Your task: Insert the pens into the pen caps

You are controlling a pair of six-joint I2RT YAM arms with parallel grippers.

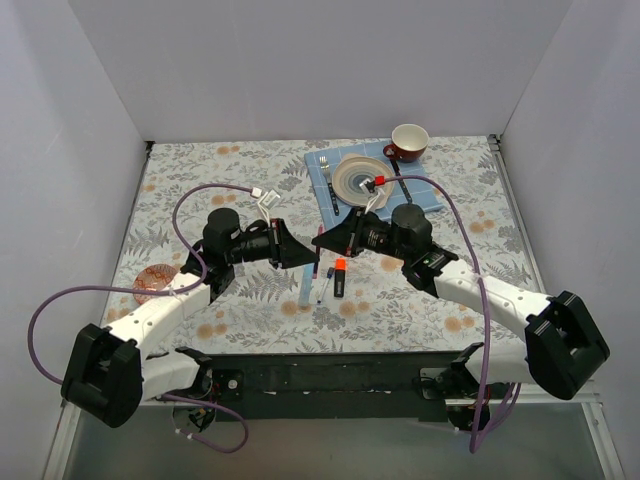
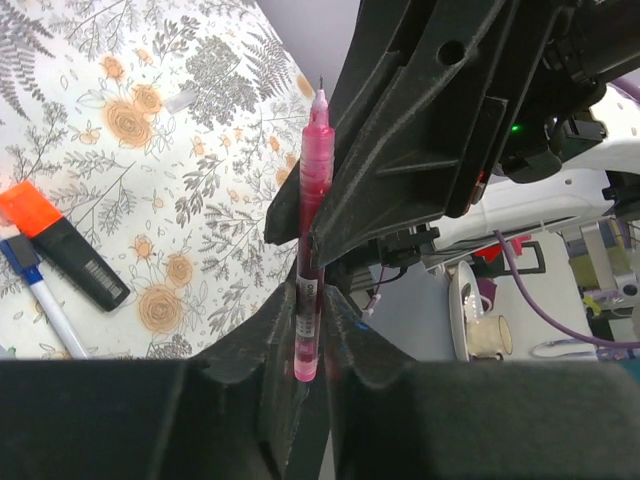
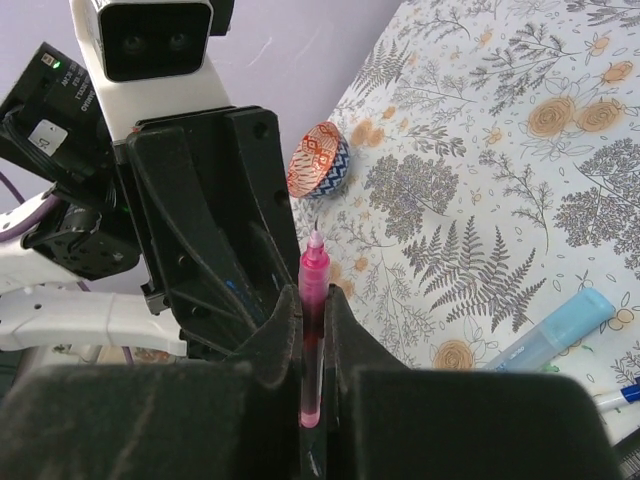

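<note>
Above the middle of the counter (image 1: 200, 170), the right gripper (image 3: 312, 310) is clamping its jaws on 1 red pen (image 2: 310, 230), with the left gripper's jaws slightly open around it, probably handing it over to free its bare tip for capping.

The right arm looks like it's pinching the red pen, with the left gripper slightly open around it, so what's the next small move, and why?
Probably close the left gripper on the pen, then open the right gripper. Only the right gripper is shut on the red pen, whose tip is bare with no cap on it; a freed arm could then fetch a cap.
</note>
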